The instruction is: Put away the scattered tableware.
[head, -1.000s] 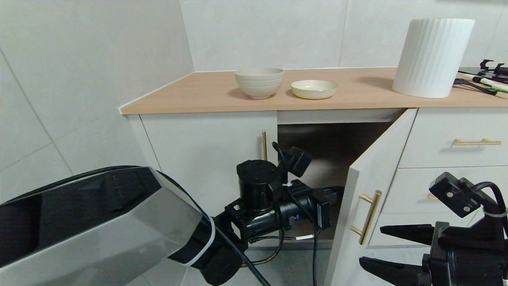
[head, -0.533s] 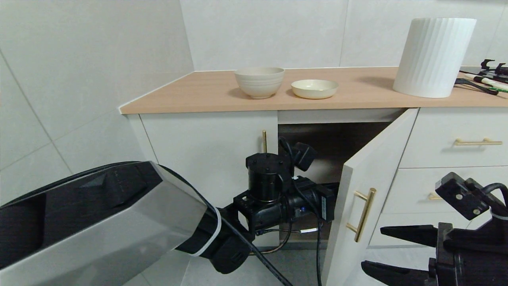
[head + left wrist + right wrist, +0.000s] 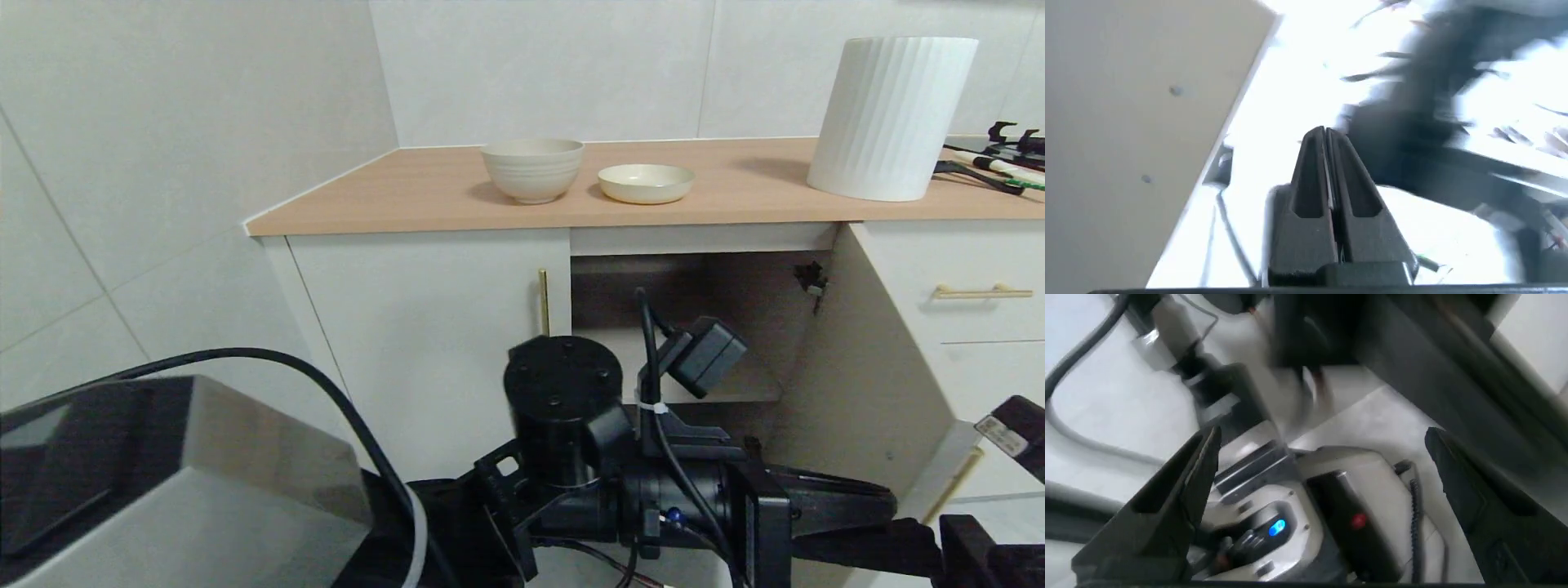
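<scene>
A beige ribbed bowl (image 3: 533, 169) and a small cream plate (image 3: 646, 182) stand side by side on the wooden countertop (image 3: 408, 192). Below them the cabinet (image 3: 694, 327) gapes, its door (image 3: 865, 367) swung wide to the right with the inner face showing. My left gripper (image 3: 886, 492) is low in front of the opening, by the door's inner face, fingers pointing right; the left wrist view has the left gripper (image 3: 1325, 143) shut on nothing beside a pale panel (image 3: 1135, 122). My right gripper (image 3: 1323, 437) is open and holds nothing.
A tall white ribbed cylinder (image 3: 891, 118) stands on the counter at the right, with dark utensils (image 3: 992, 159) behind it. Drawers with brass handles (image 3: 980, 291) lie right of the door. A tiled wall (image 3: 163, 163) closes the left side.
The cabinet door has swung from partly open to wide open. My left arm has shifted right and up with it. The right gripper has dropped toward the lower right edge.
</scene>
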### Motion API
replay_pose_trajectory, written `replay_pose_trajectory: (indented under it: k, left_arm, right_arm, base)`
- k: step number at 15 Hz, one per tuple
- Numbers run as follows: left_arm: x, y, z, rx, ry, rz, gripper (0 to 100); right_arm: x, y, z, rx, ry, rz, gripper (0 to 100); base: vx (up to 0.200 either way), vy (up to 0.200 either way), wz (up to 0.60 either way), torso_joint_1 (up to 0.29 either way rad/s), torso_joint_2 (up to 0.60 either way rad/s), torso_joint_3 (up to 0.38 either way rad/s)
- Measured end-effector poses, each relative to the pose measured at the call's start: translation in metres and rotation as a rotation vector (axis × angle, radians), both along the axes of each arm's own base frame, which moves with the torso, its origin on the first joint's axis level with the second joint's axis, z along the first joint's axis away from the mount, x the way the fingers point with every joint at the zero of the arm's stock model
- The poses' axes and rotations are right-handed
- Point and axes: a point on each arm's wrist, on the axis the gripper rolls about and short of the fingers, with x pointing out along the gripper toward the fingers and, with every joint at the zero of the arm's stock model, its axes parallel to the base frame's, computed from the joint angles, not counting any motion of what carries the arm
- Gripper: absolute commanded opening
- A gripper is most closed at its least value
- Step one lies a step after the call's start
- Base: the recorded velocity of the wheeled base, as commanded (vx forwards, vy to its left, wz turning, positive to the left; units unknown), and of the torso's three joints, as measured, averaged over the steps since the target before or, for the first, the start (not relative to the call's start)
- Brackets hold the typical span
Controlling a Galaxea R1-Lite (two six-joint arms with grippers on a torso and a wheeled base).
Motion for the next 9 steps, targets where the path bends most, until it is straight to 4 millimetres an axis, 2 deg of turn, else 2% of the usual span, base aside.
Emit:
replay_pose_trajectory:
  k: [1, 4, 7, 9]
  left_arm:
    - [0.0, 0.008, 0.0, 0.008, -0.006, 0.003, 0]
    - [0.024, 0.039, -0.005, 0.037, -0.006, 0.109, 0]
    - [0.056, 0.075, -0.015, 0.134, -0.089, 0.361, 0]
    - [0.065, 0.093, -0.015, 0.206, -0.135, 0.526, 0]
  right_arm:
    - [-0.002, -0.001, 0.003, 0.011, -0.01, 0.002, 100]
    - [0.002, -0.004, 0.008, 0.013, -0.033, -0.068, 100]
    - [0.012, -0.002, 0.013, -0.008, -0.055, -0.186, 100]
    - [0.019, 0.0, 0.014, -0.029, -0.061, -0.263, 100]
  base:
    - [0.0, 0.0, 0.0, 0.0, 0.0, 0.0]
    - [0.0, 0.0, 0.0, 0.0, 0.0, 0.0]
    - [0.0, 0.0, 0.0, 0.0, 0.0, 0.0]
    - [0.0, 0.0, 0.0, 0.0, 0.0, 0.0]
